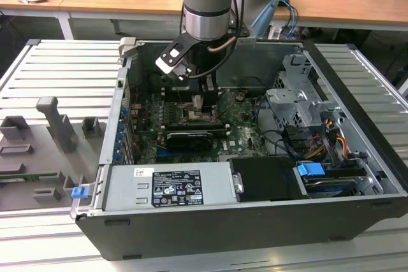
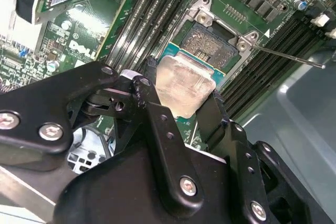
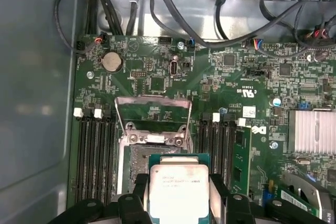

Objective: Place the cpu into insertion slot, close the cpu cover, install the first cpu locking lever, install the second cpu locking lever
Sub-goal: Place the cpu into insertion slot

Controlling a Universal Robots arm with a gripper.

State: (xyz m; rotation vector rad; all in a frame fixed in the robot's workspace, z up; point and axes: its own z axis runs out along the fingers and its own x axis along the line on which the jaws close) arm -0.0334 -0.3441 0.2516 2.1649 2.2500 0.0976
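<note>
Slatted metal bench [image 1: 57, 74], open grey computer case [image 1: 255, 221]: black pincer [image 2: 185, 85] clamping small silvery square cpu [image 2: 181, 82], dark grey-rimmed square insertion slot [image 2: 212, 38] lying just ahead; skewed lowering possibly damaging slot.

Silvery cpu [image 3: 178, 191] just above insertion slot [image 3: 135, 169]; cpu cover [image 3: 152, 98] swung open.

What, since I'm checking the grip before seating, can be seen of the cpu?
The cpu is a flat square chip: pale silvery metal lid with faint print, thin green edge around it. The gripper's black jaws pinch two opposite sides. It hangs roughly level, beside and partly over the open insertion slot, apparently not seated.
</note>
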